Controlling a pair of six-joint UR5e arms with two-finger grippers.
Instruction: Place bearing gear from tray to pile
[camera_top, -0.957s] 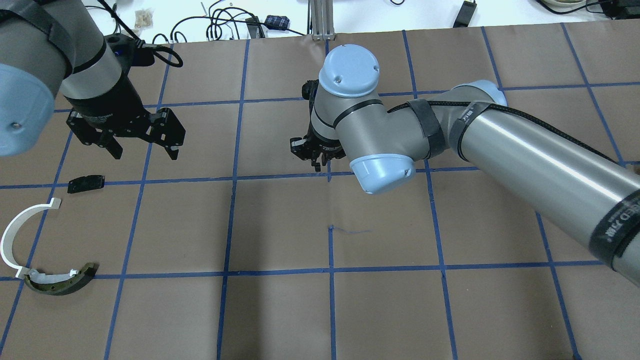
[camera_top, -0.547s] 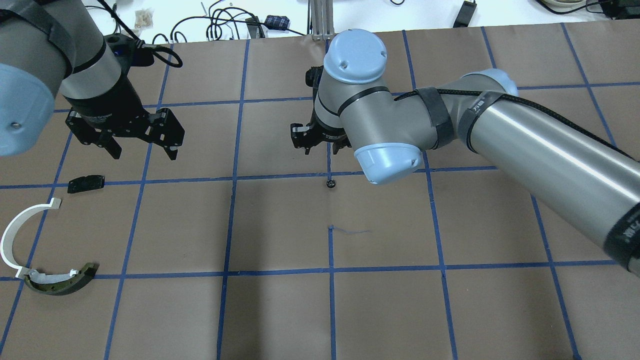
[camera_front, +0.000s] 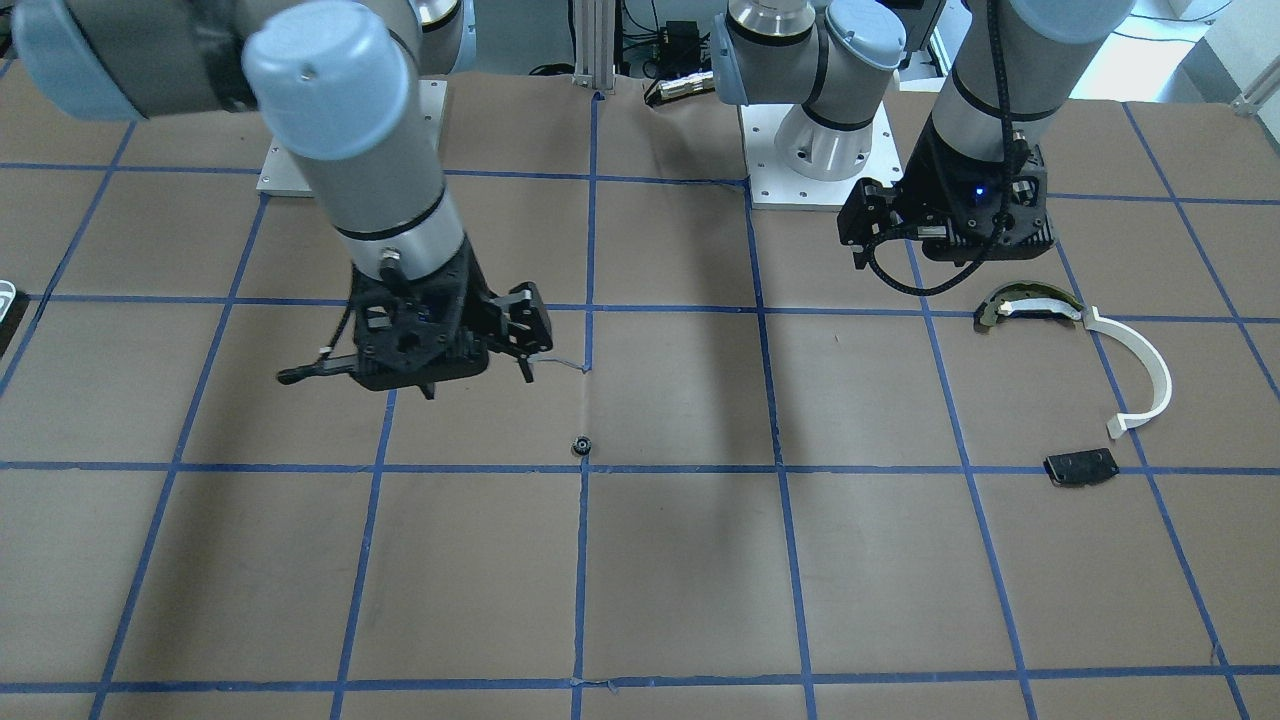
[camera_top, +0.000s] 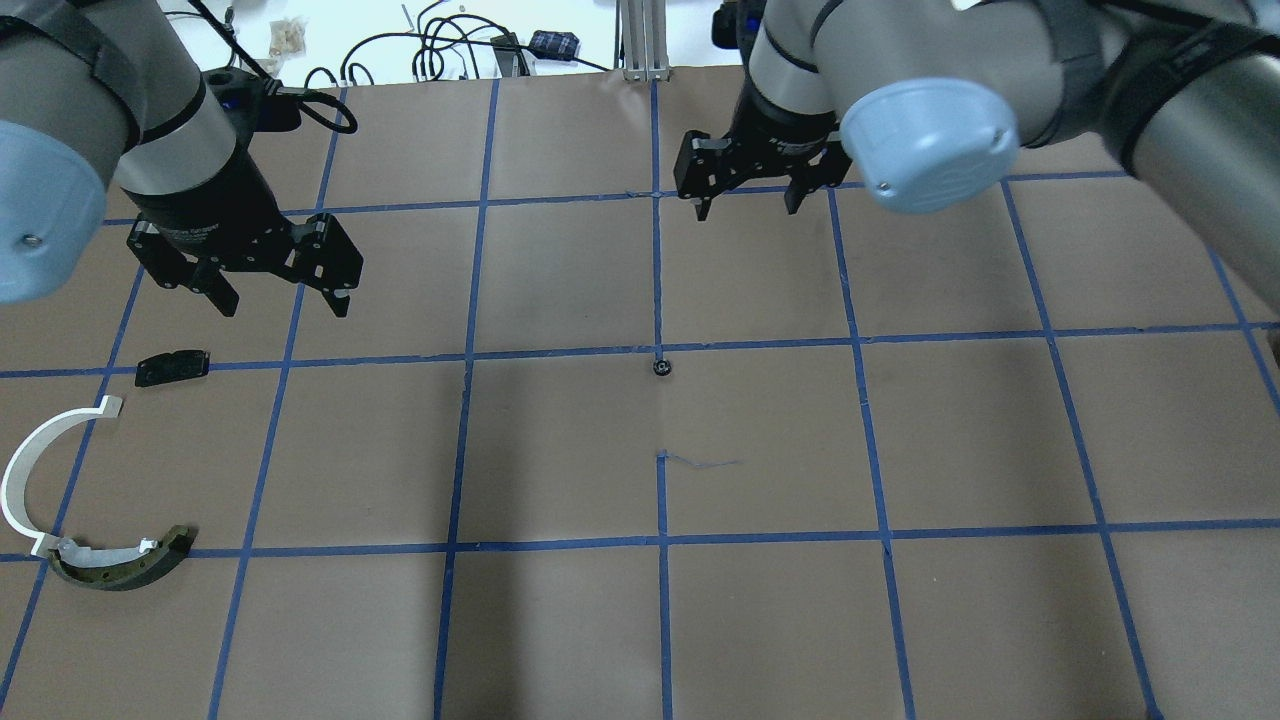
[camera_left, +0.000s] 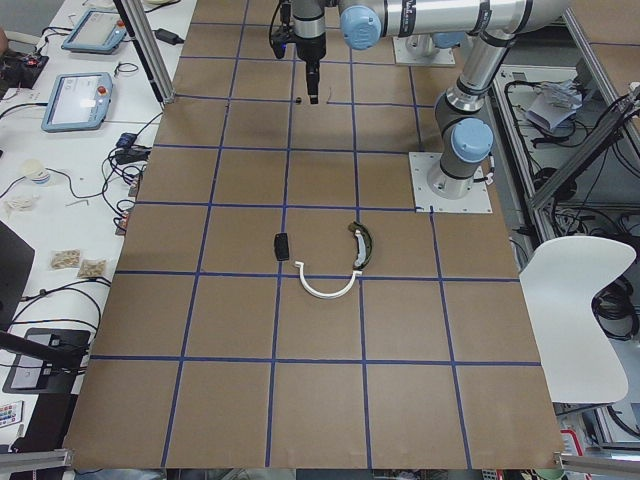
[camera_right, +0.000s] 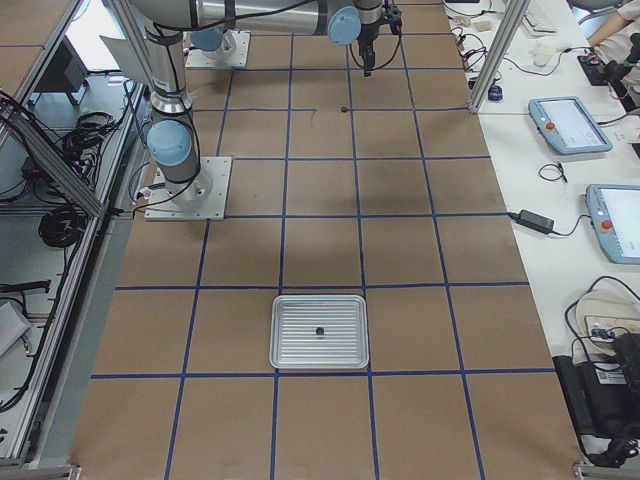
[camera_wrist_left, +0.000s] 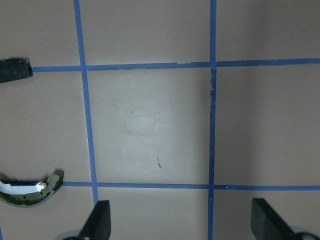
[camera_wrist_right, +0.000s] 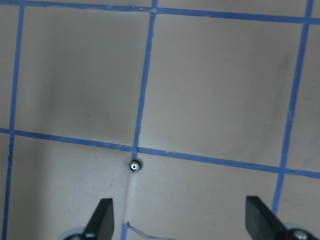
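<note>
The bearing gear (camera_top: 661, 367), a tiny black toothed ring, lies alone on the brown paper at a tape crossing mid-table; it also shows in the front view (camera_front: 580, 446) and the right wrist view (camera_wrist_right: 134, 166). My right gripper (camera_top: 745, 207) is open and empty, raised beyond the gear. My left gripper (camera_top: 284, 304) is open and empty, above bare table beside the pile: a black plate (camera_top: 172, 367), a white half-ring (camera_top: 30, 470) and a black-and-gold curved piece (camera_top: 120, 565). The tray (camera_right: 300, 345), silver and ridged, holds one small dark part near the middle.
Blue tape lines grid the brown table cover. Cables and small boxes lie beyond the far edge (camera_top: 450, 45). An aluminium post (camera_top: 640, 40) stands at the far middle. A sliver of the tray's white rim (camera_front: 5, 295) shows at the front view's left edge.
My right gripper, which hid the spot at the tape crossing, has lifted and drawn away to the far right, open. The gear now lies bare on the table. The left arm barely moved.
</note>
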